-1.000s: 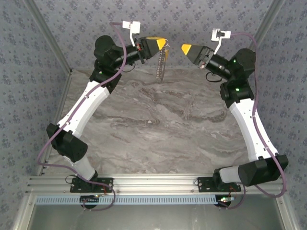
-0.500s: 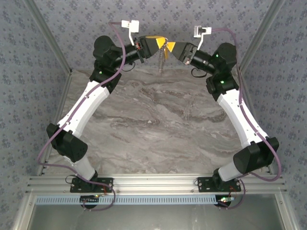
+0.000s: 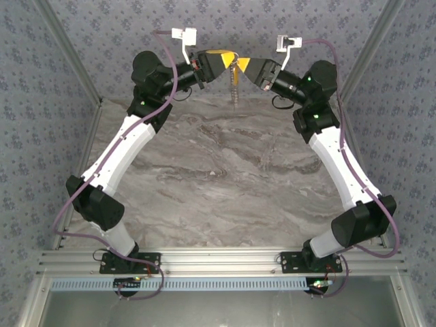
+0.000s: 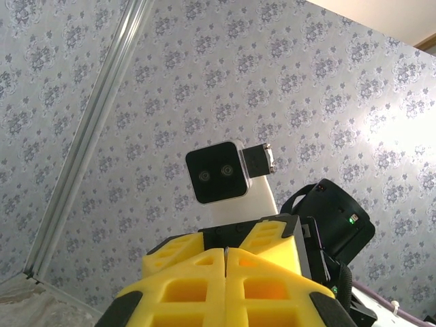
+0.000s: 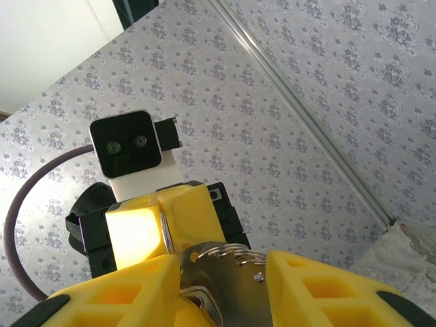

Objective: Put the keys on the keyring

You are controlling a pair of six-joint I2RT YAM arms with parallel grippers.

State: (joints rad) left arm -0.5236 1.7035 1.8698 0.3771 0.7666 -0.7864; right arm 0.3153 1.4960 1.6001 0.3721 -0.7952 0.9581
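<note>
The left gripper's point(image 3: 234, 61) yellow jaws were pressed together on the top of the grey beaded metal keyring loop point(image 3: 235, 87), which hung from them toward 6 o'clock. Meeting them tip to tip from 3 o'clock, the right gripper's point(image 3: 241, 65) jaws stood partly apart around a flat silvery metal key point(image 5: 228, 283) beside the loop's coils. Below lay the grey marbled tabletop point(image 3: 225, 177), the grippers above its 12 o'clock edge; blue-grey flowered wallpaper point(image 3: 272, 20) enclosed it.

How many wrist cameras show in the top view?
2. The left wrist camera is top left of centre, and the right wrist camera is top right of centre. Both are white and uncovered, and no others seem hidden.
</note>
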